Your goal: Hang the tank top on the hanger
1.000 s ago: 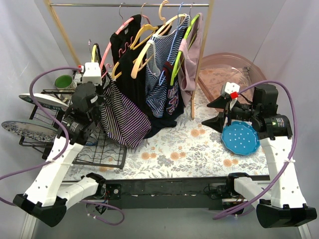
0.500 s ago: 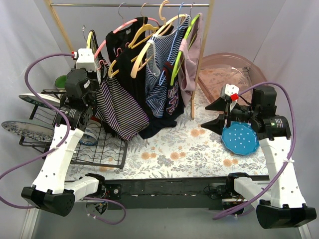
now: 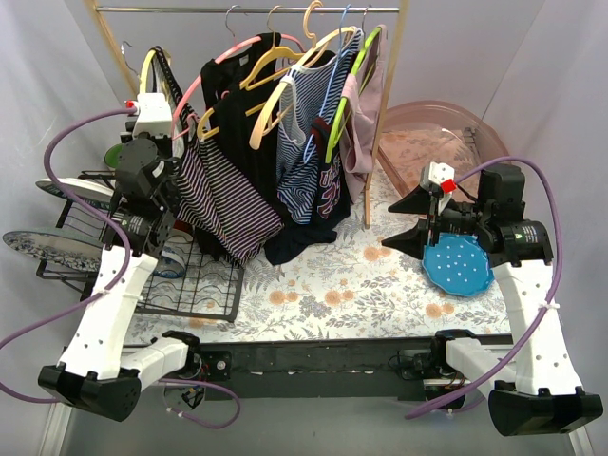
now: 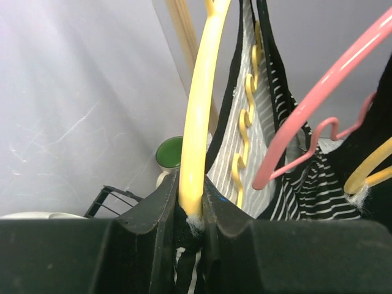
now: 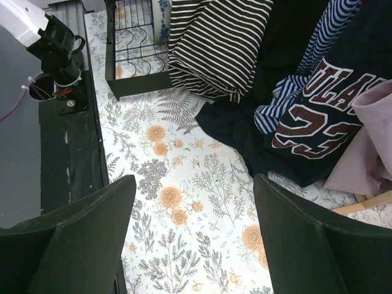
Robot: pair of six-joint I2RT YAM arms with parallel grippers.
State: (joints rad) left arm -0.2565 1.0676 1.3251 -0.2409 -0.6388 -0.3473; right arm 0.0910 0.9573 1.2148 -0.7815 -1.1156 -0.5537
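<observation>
My left gripper (image 3: 169,141) is shut on the lower end of one shoulder of the pale-yellow hanger (image 3: 149,65) and holds it up near the left end of the rail, its grey hook uppermost. The tank top (image 3: 228,195), black with thin stripes, hangs on it and drapes down to the right. In the left wrist view the yellow shoulder (image 4: 199,110) runs up from my jaws (image 4: 191,190), with the wavy bar and the top's pale inside (image 4: 233,141) beside it. My right gripper (image 3: 410,218) is open and empty over the floral cloth (image 5: 184,202). The tank top's hem also shows in the right wrist view (image 5: 214,43).
A clothes rail (image 3: 247,9) holds a pink hanger (image 3: 214,66), a black garment, a blue-and-white striped top (image 3: 309,142) and others. A wire dish rack (image 3: 185,285) with plates and a green cup (image 3: 122,154) stands left. A blue plate (image 3: 458,266) and pink basin (image 3: 446,128) are right.
My left arm has raised the hanger with the tank top up and to the left, closer to the rail. The right arm has not moved.
</observation>
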